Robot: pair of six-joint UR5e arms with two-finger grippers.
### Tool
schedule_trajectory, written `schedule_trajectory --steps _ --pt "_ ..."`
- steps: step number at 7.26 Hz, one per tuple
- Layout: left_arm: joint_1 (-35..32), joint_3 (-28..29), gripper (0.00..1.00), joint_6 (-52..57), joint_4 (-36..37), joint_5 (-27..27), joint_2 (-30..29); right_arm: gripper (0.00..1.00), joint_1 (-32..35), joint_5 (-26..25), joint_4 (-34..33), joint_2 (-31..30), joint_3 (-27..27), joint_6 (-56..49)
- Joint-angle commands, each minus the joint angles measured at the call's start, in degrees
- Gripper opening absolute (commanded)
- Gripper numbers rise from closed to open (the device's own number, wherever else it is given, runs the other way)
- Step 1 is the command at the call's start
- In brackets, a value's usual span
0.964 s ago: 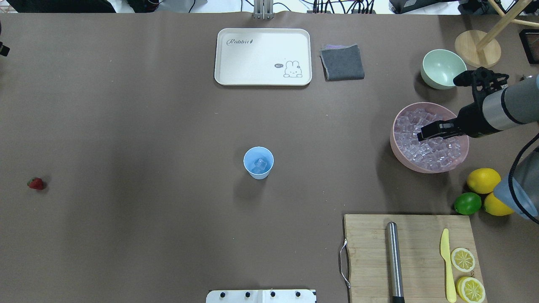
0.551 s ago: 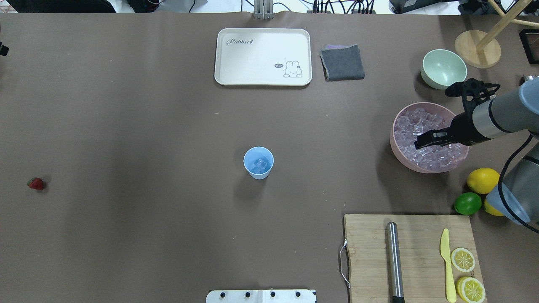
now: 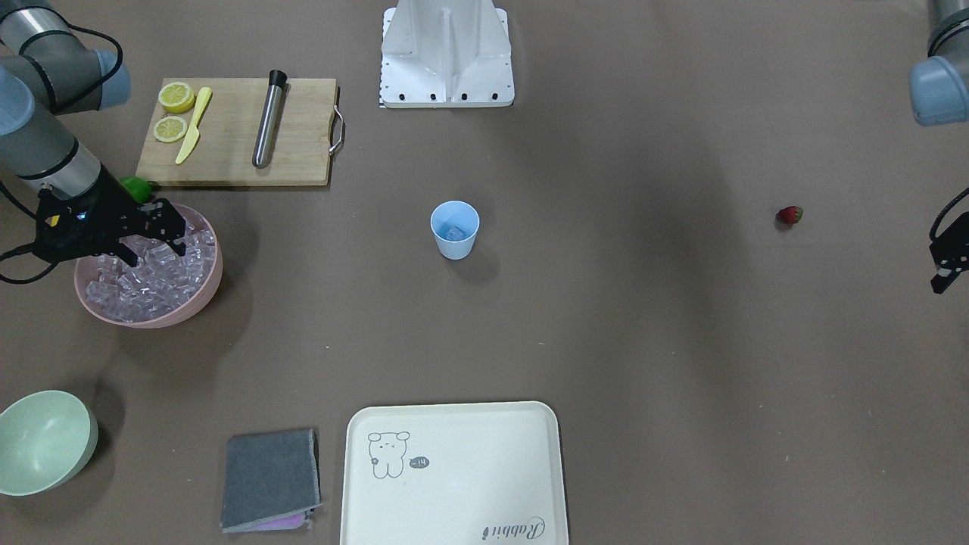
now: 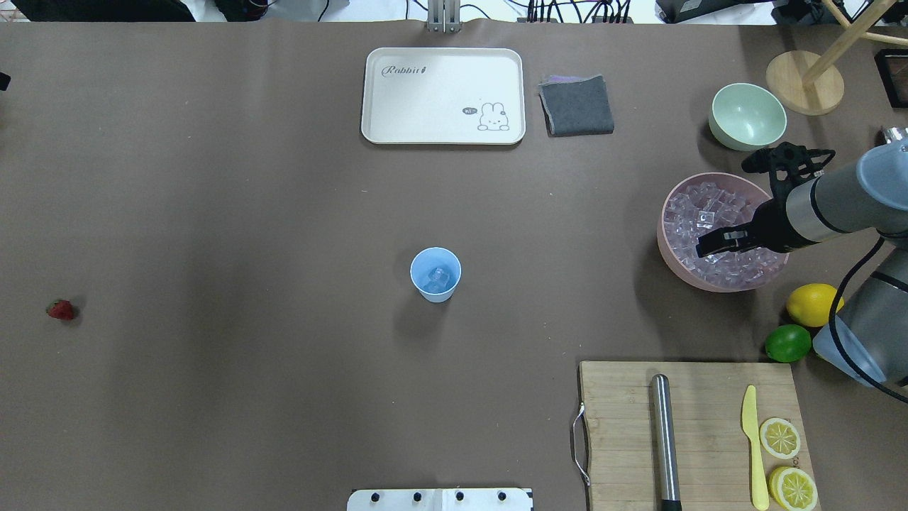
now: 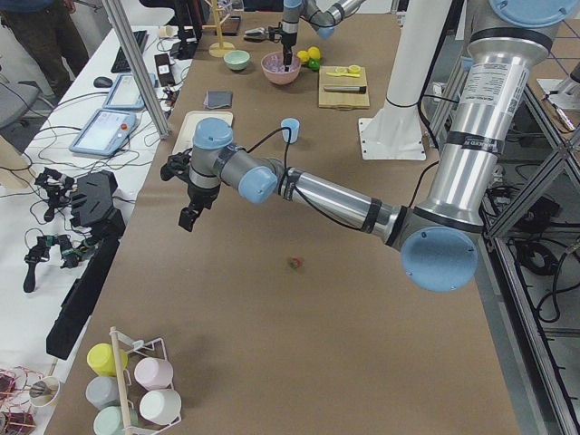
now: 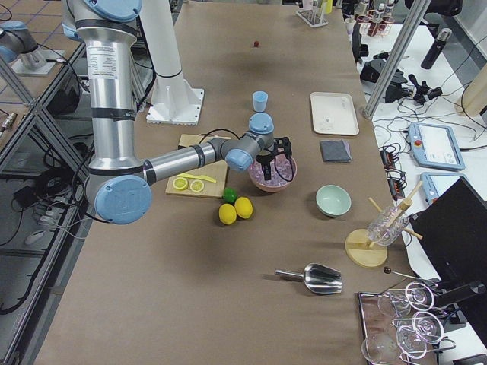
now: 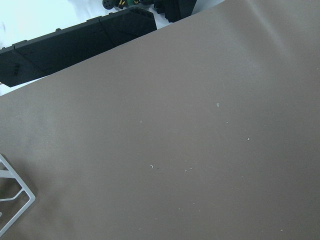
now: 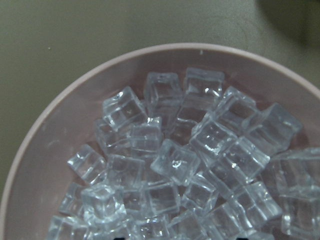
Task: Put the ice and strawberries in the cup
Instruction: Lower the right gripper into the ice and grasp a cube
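Observation:
The light-blue cup (image 4: 435,274) stands mid-table with a few ice cubes inside it (image 3: 454,229). More ice (image 4: 709,213) fills the pink bowl (image 4: 662,245) at the right, and the right wrist view looks straight down on that ice (image 8: 175,165). My right gripper (image 4: 701,247) hangs low over the bowl's ice, fingers spread (image 3: 155,250), holding nothing that I can see. The strawberry (image 4: 61,309) lies alone at the far left (image 3: 789,216). My left gripper (image 3: 942,269) hovers beyond it at the table's left edge; I cannot tell its state.
A pale green bowl (image 4: 747,116) and a wooden stand (image 4: 804,81) sit behind the pink bowl. A lemon (image 4: 813,304) and a lime (image 4: 787,343) lie in front of it. The cutting board (image 4: 624,433) holds a metal rod, knife and lemon slices. A tray (image 4: 443,96) and grey cloth (image 4: 576,105) lie at the back.
My right gripper has shifted a little toward the near side of the pink bowl and dropped closer to the ice. The cup and strawberry have not moved.

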Motion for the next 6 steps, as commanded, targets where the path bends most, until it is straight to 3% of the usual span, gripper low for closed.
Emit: schedule_trajectory --steps 1,2,3,6 --pt "0.03 0.13 0.98 -0.06 0.00 0.86 -0.05 0.25 -0.04 0.05 -0.08 0.49 0.06 -0.04" --pt "0.03 0.04 0.98 -0.06 0.00 0.86 0.04 0.05 -0.04 0.39 -0.08 0.49 0.06 -0.04" --pt "0.03 0.04 0.98 -0.06 0.00 0.86 0.13 0.00 0.05 0.66 -0.08 0.58 0.23 -0.12" --pt "0.03 0.39 0.98 -0.15 0.00 0.86 0.13 0.00 3.11 1.45 -0.08 0.75 0.67 -1.78"
